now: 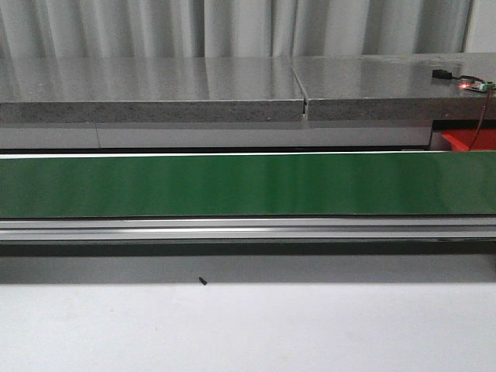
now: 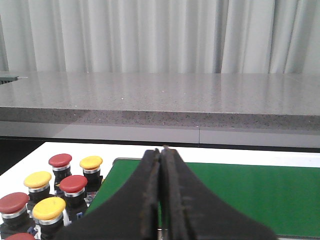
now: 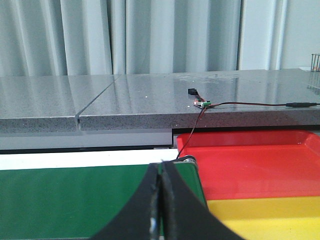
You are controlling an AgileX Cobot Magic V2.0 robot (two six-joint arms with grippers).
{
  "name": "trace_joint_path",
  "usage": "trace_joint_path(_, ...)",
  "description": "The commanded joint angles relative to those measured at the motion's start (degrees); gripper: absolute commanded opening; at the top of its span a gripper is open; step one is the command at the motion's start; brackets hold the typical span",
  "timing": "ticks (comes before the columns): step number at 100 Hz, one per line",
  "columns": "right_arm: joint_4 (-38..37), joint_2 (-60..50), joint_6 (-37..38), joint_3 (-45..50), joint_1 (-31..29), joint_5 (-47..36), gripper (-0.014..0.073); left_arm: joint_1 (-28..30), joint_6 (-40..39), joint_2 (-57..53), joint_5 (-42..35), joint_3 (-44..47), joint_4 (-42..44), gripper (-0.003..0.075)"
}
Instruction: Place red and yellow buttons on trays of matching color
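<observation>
A long green conveyor belt (image 1: 248, 184) runs across the white table (image 1: 248, 329), backed by a grey speckled stone ledge (image 1: 155, 89) and pale curtains (image 1: 232, 27). The buttons are mushroom-headed push buttons on black bodies, red buttons (image 2: 73, 183) and yellow buttons (image 2: 49, 208) mixed in a cluster at the belt's left end. At the belt's right end lie the red tray (image 3: 260, 162) and, just beside it, the yellow tray (image 3: 270, 217). A small circuit board (image 3: 202, 104) with a red wire sits on the ledge above the red tray. The left hand (image 2: 161, 200) and the right hand (image 3: 160, 205) both have their fingers pressed together, holding nothing.
</observation>
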Motion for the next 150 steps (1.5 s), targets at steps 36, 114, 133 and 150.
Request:
trace_joint_path(36,-0.36,-1.25,-0.32,-0.76,-0.2,-4.79,-0.0062,0.06,-0.45,-1.9,-4.75,2.43,-0.11,-0.0019)
trace_joint_path(114,-0.36,-1.25,-0.32,-0.76,-0.2,-4.79,-0.0062,0.06,-0.45,-1.9,4.12,-2.16,-2.03,-0.0019)
trace_joint_path(133,-0.36,-1.25,-0.32,-0.76,-0.2,-4.79,-0.0062,0.06,-0.45,-0.96,17.45,-11.27,-2.12,-0.0019)
trace_joint_path(150,-0.36,-1.25,-0.32,-0.76,-0.2,-4.79,-0.0062,0.06,-0.45,3.26,22.83,-17.47,-1.64,-0.0019)
